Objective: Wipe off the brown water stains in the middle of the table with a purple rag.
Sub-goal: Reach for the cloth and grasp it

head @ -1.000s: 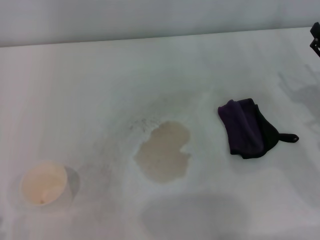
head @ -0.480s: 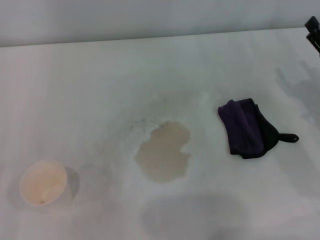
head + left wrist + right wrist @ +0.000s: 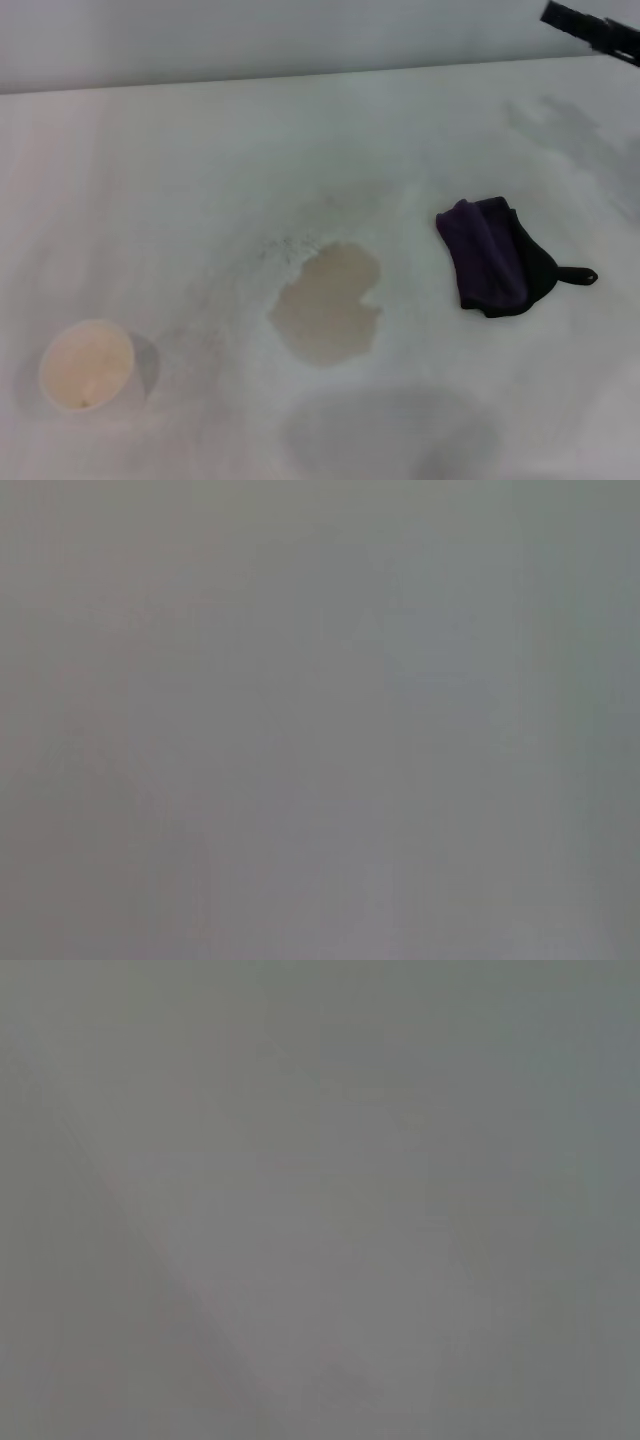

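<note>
On the wide flat white bench [image 3: 160, 170], the dark purple folded soft rag with a black part and a small black loop [image 3: 490, 258] is seen lying flat on the robot's right, untouched, well apart from the pale tan-brown blotchy puddle of water stains with a notch in its edge [image 3: 328, 303], which sits near the middle. A white paper cup [image 3: 86, 365] stands upright far to the left, near the front edge. Only a dark sliver of the right gripper [image 3: 592, 28] is visible, at the top right corner above the far edge; whether it is wide or narrow cannot be told. The left gripper is not seen, and nothing is shown by either wrist view. The grasp is judged not yet made. A folded cloth could be pinched by one layer only and unfold when lifted, or be pushed along the smooth surface instead of being caught. A careless wipe could smear the puddle outward.
</note>
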You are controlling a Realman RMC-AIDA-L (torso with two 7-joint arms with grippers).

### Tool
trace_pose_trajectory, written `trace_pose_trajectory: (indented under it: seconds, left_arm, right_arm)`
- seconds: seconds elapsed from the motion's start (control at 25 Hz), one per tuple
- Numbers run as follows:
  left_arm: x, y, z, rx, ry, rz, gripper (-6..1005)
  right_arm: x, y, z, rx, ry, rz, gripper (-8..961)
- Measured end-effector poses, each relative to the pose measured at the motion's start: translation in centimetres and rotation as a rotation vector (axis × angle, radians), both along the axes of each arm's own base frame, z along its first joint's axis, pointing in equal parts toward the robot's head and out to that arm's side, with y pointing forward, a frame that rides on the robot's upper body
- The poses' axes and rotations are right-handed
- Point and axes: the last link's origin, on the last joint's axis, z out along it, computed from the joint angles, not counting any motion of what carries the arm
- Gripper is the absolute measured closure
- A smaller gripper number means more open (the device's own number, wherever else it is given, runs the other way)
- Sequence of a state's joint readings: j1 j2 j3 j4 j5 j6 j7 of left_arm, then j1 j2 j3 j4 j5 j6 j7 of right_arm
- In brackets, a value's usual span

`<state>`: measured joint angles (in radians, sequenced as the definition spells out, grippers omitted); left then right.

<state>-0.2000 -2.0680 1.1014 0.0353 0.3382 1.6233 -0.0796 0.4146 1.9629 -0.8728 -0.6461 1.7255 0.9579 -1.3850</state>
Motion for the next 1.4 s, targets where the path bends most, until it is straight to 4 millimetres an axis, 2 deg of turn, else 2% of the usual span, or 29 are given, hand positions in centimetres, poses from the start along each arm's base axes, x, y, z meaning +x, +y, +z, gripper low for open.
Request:
trace_pose_trajectory:
  seconds: [0.08, 0.2, 0.4, 0.56, 0.76, 0.96, 1.4]
  left_arm:
    - [0.5, 0.8, 0.4, 0.011, 0.009, -0.025, 105]
    - [1.0, 1.7, 0.8, 0.024, 0.019, -0.054, 105]
    - [1.4, 2.5, 1.5, 0.031, 0.037, -0.083, 105]
    - [1.7, 2.7, 1.6, 0.032, 0.051, -0.103, 105]
    - [1.8, 2.6, 1.8, 0.041, 0.057, -0.111, 105]
    - [2.0, 2.6, 1.8, 0.054, 0.052, -0.116, 105]
    - [2.0, 3.1, 1.6, 0.042, 0.049, -0.103, 104]
  right_arm:
    - [-1.3, 1.0, 0.8, -0.104, -0.019, -0.031, 88]
    - [-4.6, 2.3, 1.8, -0.265, -0.101, -0.061, 88]
    - [-9.5, 2.0, 2.0, -0.425, -0.298, -0.112, 87]
    - [-12.1, 1.4, 0.7, -0.520, -0.485, -0.197, 87]
    - [-14.5, 1.1, -2.7, -0.615, -0.609, -0.233, 88]
    - [-14.8, 0.8, -4.4, -0.639, -0.685, -0.271, 93]
    - [-12.3, 0.0, -7.2, -0.730, -0.717, -0.347, 96]
